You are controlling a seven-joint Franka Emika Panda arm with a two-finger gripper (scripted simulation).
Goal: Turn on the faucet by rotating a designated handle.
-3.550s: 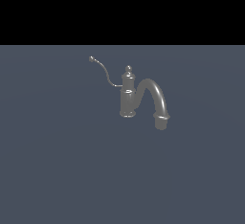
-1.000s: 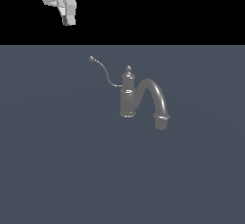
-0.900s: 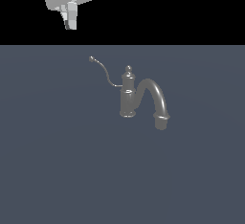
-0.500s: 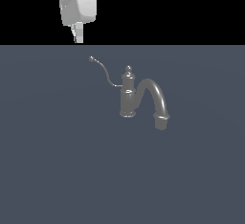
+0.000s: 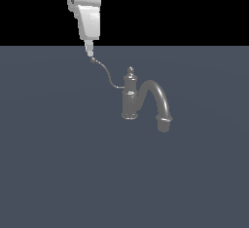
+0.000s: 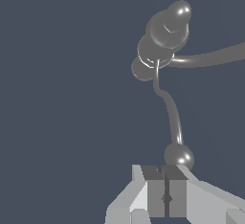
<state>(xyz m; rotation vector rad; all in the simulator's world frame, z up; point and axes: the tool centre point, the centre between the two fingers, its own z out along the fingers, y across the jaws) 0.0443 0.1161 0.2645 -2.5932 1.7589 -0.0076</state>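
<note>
The faucet (image 5: 130,100) stands near the middle of the dark floor in the exterior view, its upright body capped by a round finial and its thick arched spout dropping away toward four o'clock. From the body the handle (image 5: 108,74) sweeps out toward ten o'clock, a thin curved wire ending in a small ball tip (image 5: 92,60). The gripper (image 5: 88,53) hangs straight above that ball, fingertips touching it or just short of it; I cannot tell which from here. In the wrist view the two fingers (image 6: 155,192) sit pressed together with only a hairline seam between them, clenched on nothing, the ball (image 6: 179,156) lying just beyond their ends. The whole tap looks like rigid polished metal, so I judge it stiff and unbending but slick, and the lever so slender that a pinch along the wire would likely slip. The ball tip seems the best place to work: farthest from the pivot at the body, so a sideways push there should swing the lever most easily, provided the closed fingers stay low enough beside it not to ride over the round surface.
</note>
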